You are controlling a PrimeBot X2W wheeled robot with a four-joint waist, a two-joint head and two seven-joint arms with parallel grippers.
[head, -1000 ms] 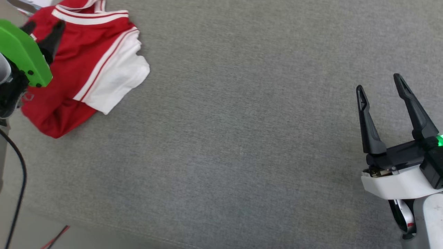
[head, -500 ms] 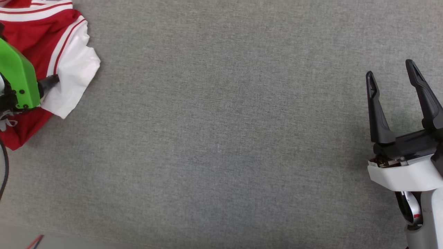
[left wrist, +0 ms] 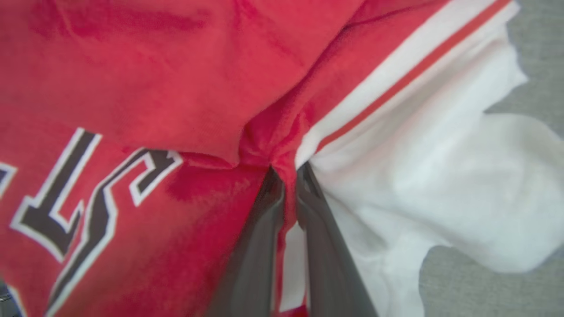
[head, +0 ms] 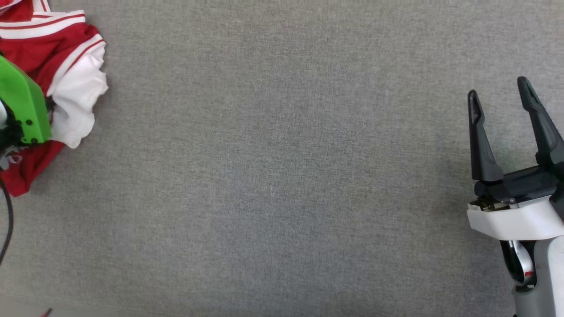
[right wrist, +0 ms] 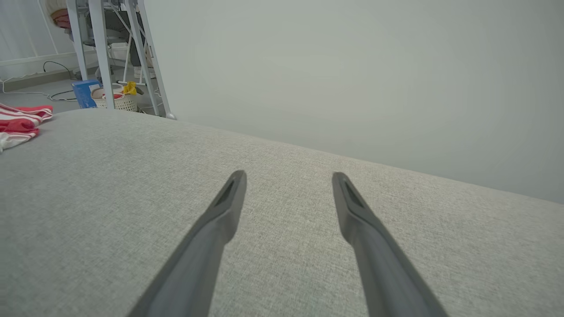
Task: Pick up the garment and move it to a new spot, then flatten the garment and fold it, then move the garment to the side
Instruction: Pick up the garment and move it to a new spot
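So the biggest thing here is the table, covered in plain grey fabric, and most of its top is bare. The garment sits bunched up at the table's left edge, toward the far corner. It's a red jersey tee with a white sleeve and red-white striped trim. Up close in the left wrist view the garment has black letters with a white outline on the red cloth, all crumpled.

The right tool hangs over the right part of the table, well apart from the garment. Its two dark fingers are spread wide with nothing between them. Same story in its own wrist view, where the right tool points along the bare grey top.

The left tool is on the garment, fingers pinched nearly together on a fold of cloth right where the red body meets the white sleeve. From the head view you mostly see its green cover over the shirt.

Off past the table's far edge there's a small white basket on the floor.
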